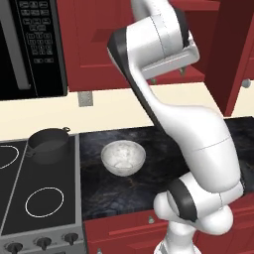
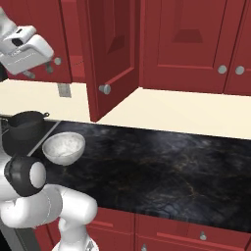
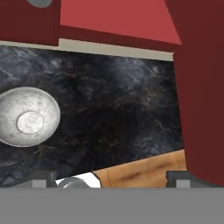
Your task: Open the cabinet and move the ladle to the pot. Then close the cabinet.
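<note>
- Cabinet [image 2: 110, 59] door swung open.
- End effector [image 3: 111, 181] fingers spread wide, empty, above bench [image 3: 109, 113].
- Pot [image 1: 48, 145] on stove; pale bowl [image 1: 123, 157] beside it.

The big white arm [image 1: 198, 149] bends up from the lower right. A dark pot [image 1: 48, 145] sits on the stove [image 1: 39, 198]. A pale bowl [image 1: 123, 157] sits near it on the black counter [image 1: 149, 144]. A microwave [image 1: 30, 44] hangs top left.

Pale speckled bowl [image 1: 123, 157] on dark marble counter [image 2: 162, 166] (beside the stove [image 1: 39, 198]), microwave [image 1: 30, 47] above.
</note>
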